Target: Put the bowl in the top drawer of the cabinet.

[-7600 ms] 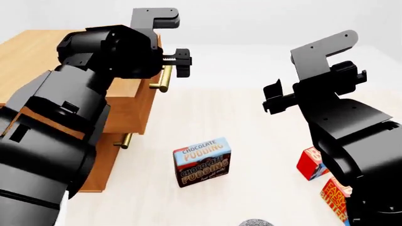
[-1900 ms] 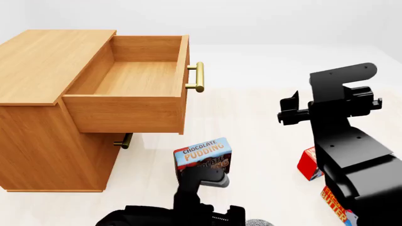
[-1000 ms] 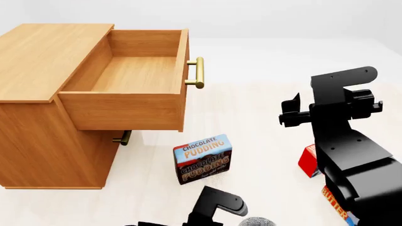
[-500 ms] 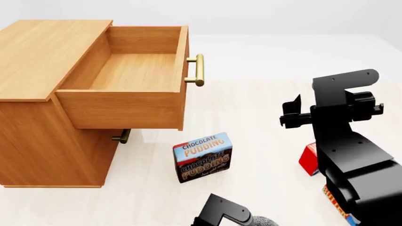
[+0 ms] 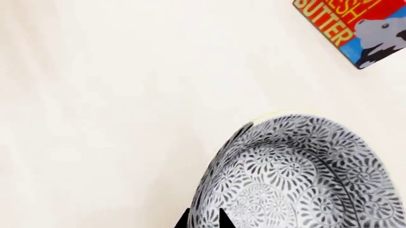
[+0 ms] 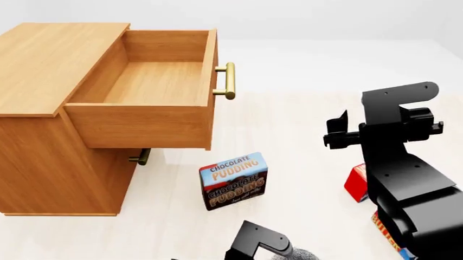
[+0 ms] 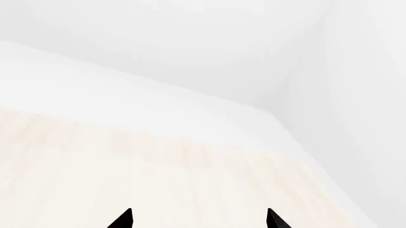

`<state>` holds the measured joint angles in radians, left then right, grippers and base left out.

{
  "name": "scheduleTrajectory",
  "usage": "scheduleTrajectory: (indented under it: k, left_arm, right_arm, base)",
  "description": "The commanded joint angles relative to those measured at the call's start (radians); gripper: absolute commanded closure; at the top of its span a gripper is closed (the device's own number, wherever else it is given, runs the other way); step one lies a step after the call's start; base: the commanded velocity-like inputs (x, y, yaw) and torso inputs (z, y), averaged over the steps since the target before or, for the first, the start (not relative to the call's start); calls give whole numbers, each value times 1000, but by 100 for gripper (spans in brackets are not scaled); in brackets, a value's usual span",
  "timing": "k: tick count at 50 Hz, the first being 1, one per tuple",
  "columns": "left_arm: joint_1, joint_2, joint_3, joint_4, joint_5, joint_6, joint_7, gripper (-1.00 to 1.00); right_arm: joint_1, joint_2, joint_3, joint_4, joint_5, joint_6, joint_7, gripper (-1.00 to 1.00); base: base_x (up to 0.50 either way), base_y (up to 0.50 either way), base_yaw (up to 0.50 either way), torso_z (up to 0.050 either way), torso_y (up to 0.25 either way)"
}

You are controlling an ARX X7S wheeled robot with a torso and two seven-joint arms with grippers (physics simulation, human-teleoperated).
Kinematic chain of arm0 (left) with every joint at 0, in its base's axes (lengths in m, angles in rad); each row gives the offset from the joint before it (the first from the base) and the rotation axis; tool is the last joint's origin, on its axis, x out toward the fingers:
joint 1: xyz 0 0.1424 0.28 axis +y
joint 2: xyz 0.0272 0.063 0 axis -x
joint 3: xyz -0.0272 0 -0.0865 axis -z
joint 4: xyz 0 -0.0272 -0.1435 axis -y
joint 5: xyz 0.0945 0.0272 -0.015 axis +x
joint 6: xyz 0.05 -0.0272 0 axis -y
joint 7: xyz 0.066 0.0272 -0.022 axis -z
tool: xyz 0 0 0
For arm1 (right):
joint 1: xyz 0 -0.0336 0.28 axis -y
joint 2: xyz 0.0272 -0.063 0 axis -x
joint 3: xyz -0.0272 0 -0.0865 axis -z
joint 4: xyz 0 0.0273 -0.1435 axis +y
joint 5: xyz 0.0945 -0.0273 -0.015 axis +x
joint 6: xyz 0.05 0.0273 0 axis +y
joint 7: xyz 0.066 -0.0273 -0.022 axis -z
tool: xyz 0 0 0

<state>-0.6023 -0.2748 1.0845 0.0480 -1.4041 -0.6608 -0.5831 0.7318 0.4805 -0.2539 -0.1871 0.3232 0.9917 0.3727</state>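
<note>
Bowl position: the small round white ceramic bowl with grey-blue speckled pattern sits on the pale floor directly under the left gripper, near the robot's base. Only two close-set fingertip points show there, so that gripper's opening cannot be told. The right gripper hangs idle with fingers spread wide, holding nothing.

Procedure, as judged: lower the left fingers over the near rim, one inside and one outside, then close firmly before lifting toward the open light-brown wooden top drawer.

Count: one bowl, one boxy wooden cabinet, two brass handles, one chocolate pudding box, one butter box.
</note>
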Motion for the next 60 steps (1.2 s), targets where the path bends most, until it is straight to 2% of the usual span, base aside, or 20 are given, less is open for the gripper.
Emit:
scheduleTrajectory:
  k: [1, 13, 18, 32, 37, 60]
  left_arm:
    - [-3, -4, -5, 19, 9, 0, 2, 100]
    - [-11, -58, -47, 173, -29, 17, -22, 100]
    - [-12, -85, -75, 264, -48, 30, -70, 100]
    - [-49, -158, -155, 325, -93, 61, -65, 100]
    - [-60, -212, -195, 411, -86, 84, -74, 100]
    - [-25, -417, -350, 671, -254, 174, -85, 100]
  right_arm:
    - [-1, 1, 2, 1, 4, -2, -2, -100]
    - [-3, 5, 12, -13, 11, 7, 2, -100]
    - [-1, 5, 13, -25, 13, 18, 6, -100]
    - [4, 5, 12, -36, 16, 30, 13, -100]
    - [1, 8, 20, -52, 20, 39, 17, -100]
    - [-2, 6, 21, -48, 23, 30, 21, -100]
  base:
    - [0, 0, 0, 0, 0]
    - [0, 0, 0, 0, 0]
    - [0, 0, 0, 0, 0]
    - [0, 0, 0, 0, 0]
    - [0, 0, 0, 0, 0]
    - [0, 0, 0, 0, 0]
